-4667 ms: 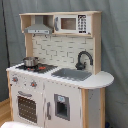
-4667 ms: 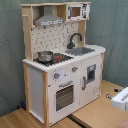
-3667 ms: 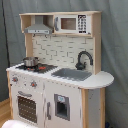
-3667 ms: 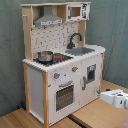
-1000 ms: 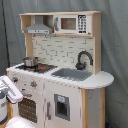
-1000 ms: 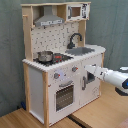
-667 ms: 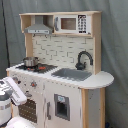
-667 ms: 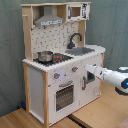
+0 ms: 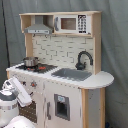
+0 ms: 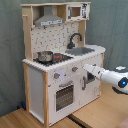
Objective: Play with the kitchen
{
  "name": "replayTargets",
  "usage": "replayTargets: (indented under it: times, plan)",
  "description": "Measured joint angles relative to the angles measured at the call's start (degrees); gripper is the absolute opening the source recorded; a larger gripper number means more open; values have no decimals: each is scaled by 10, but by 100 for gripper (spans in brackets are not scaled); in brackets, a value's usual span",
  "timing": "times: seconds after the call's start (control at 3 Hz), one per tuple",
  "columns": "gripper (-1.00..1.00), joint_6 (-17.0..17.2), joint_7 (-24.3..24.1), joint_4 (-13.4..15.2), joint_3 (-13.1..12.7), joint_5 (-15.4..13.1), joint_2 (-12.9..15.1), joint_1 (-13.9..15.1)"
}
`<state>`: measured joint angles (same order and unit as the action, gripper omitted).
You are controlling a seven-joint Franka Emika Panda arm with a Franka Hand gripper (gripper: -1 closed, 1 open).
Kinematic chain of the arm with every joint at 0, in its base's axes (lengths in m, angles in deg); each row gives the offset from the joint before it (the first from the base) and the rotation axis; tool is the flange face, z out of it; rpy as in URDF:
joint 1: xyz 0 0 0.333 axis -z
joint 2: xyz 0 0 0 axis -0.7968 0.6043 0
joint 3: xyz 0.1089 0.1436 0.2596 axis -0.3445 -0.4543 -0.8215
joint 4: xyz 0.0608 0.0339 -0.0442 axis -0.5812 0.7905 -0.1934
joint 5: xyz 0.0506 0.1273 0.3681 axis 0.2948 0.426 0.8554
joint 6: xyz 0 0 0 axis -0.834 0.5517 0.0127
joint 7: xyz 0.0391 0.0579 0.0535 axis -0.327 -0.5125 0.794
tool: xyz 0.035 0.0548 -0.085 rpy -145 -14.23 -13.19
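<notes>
The kitchen (image 10: 59, 70) stands upright on the wooden floor (image 10: 30, 119) with its front exposed, so the end effector (image 10: 88, 68), finger state indeterminate, is extended level toward the knobs (image 10: 74, 69) above the oven door (image 10: 64, 96).

Both exterior views were evenly lit, soft light, no glare. Faint shade sat under the kitchen (image 9: 60, 75) (image 10: 57, 70) hood and shelf. Pics looked soft overall; arm at the near edge was slightly blurred.
</notes>
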<state>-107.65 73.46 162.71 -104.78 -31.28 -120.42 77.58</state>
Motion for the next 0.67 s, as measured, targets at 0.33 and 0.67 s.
replayTargets:
  times: [0.33,0.67]
  plan:
    - [100,-56,-11,-1,0,2,0,38]
    - [100,-108,-23,-3,0,2,0,71]
